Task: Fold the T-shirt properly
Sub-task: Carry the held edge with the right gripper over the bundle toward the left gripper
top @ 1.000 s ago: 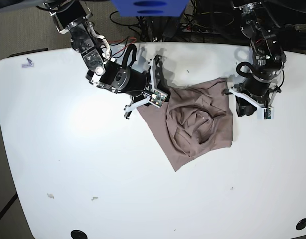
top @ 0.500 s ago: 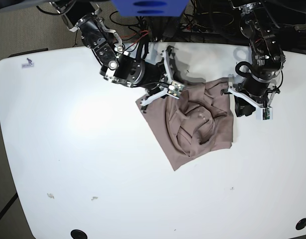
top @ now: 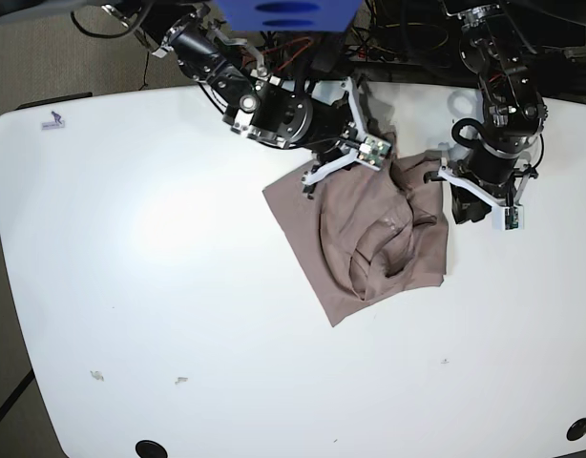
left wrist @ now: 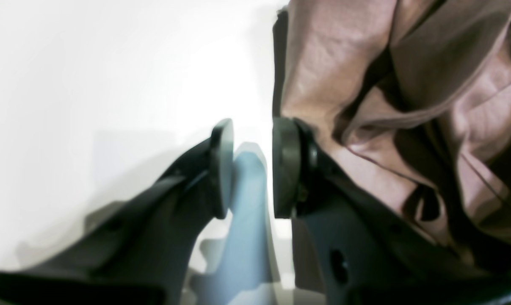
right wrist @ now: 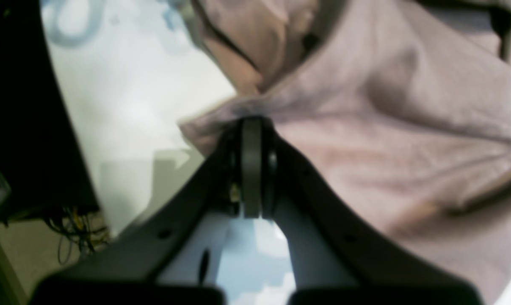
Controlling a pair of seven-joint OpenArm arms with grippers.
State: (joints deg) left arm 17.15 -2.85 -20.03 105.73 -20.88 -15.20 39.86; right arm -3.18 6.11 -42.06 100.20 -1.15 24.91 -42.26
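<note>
Softly wrinkled, the thin mauve T-shirt [top: 369,239] lies bunched — right gripper [right wrist: 252,127] pinching its edge, left gripper [left wrist: 252,167] parted, empty.

right wrist view blurred; t-shirt [right wrist: 365,140] cut off at its edges.

T-shirt [top: 369,239] on the table [top: 178,286], between two grippers.
Right gripper [top: 365,157] at its far edge; left gripper [top: 444,186] beside its other side.

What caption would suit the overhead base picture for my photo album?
Two robot arms work a crumpled T-shirt on a white table; the right gripper pinches its top edge.
</note>
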